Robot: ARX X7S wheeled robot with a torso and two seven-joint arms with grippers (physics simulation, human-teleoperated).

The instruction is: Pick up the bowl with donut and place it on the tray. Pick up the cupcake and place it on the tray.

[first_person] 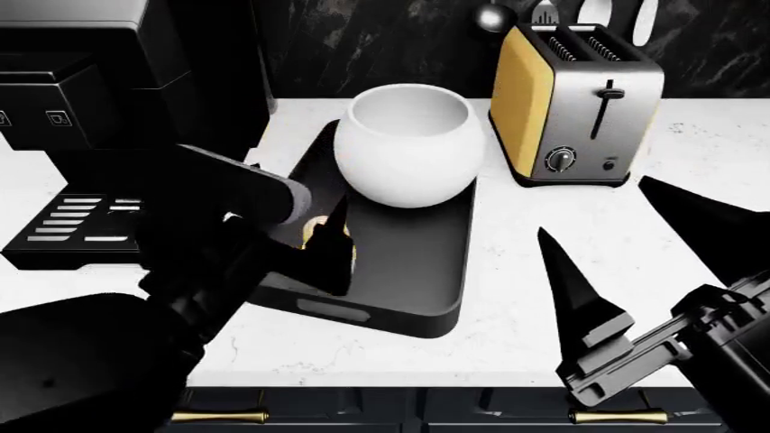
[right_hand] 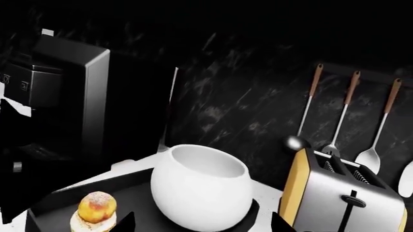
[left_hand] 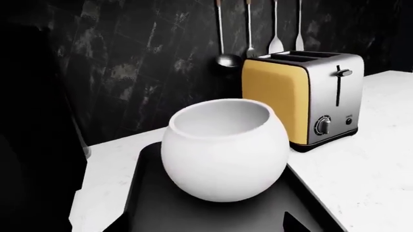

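Note:
The white bowl (first_person: 409, 144) stands upright at the far end of the black tray (first_person: 409, 271). Only white shows inside the bowl (left_hand: 223, 150); the donut is hidden. The cupcake (right_hand: 96, 209) sits on the near part of the tray (right_hand: 58, 198). In the head view the cupcake (first_person: 313, 227) is mostly covered by my left gripper (first_person: 307, 257). That left gripper (left_hand: 200, 227) is open over the tray floor (left_hand: 148, 203), apart from the bowl. My right gripper (first_person: 592, 206) hangs open above the counter right of the tray, holding nothing, and faces the bowl (right_hand: 200, 188).
A yellow and steel toaster (first_person: 578, 99) stands right of the bowl by the dark back wall. A black coffee machine (first_person: 96, 90) fills the left side. Utensils (right_hand: 348, 116) hang on the wall above the toaster. The white counter (first_person: 506, 334) ends at a front edge above drawers.

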